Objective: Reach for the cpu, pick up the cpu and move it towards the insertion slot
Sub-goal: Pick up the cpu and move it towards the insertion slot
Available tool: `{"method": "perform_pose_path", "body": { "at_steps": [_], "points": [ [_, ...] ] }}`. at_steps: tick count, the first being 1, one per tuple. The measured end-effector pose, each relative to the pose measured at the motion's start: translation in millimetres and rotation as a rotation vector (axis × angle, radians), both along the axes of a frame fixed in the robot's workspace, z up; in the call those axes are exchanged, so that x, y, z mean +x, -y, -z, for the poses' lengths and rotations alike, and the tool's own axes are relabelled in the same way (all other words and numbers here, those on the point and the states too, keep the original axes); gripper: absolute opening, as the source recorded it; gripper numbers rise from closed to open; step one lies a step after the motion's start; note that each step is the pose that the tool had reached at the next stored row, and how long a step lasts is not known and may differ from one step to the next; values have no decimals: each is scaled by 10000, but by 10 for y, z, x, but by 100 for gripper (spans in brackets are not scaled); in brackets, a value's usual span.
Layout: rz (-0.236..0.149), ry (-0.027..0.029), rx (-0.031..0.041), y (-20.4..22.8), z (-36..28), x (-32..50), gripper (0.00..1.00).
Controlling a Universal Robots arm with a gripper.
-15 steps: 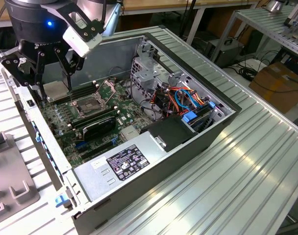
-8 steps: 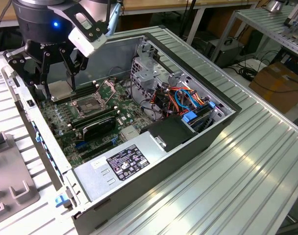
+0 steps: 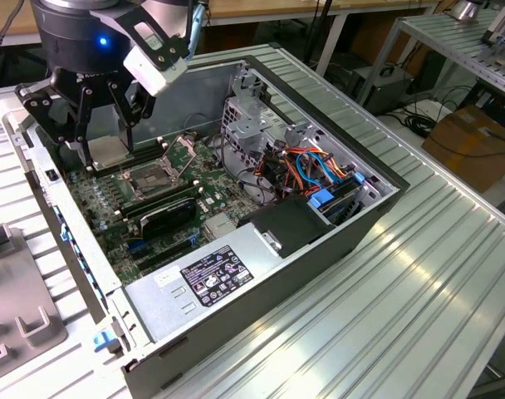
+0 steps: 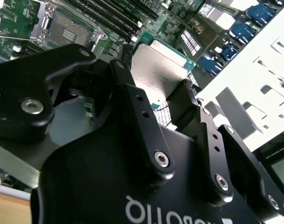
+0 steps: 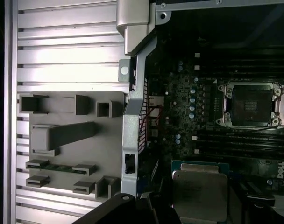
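Observation:
My gripper is shut on the cpu, a thin silver-grey square chip held flat between the black fingers, just above the motherboard inside the open computer case. Both wrist views show the chip's metal face with its green edge. The insertion slot is a square socket with a shiny frame and dark centre, lying open a short way off toward the exterior view's right of the chip. It also appears in both wrist views.
Long black memory slots and a black ribbed card lie beside the socket. A grey power supply and a drive cage with coloured cables fill the case's right. The case wall separates a grey fixture tray.

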State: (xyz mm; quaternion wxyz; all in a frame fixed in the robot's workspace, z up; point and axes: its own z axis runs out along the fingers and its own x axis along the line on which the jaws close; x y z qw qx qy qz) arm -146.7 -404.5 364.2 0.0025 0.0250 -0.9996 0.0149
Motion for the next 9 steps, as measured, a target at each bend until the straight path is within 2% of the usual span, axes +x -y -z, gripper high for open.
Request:
{"method": "perform_pose_path", "body": {
  "at_steps": [2,9],
  "points": [
    [61,1,-3,-33,8,59,55],
    [211,0,-4,-93,25,218,55]
  ]
}}
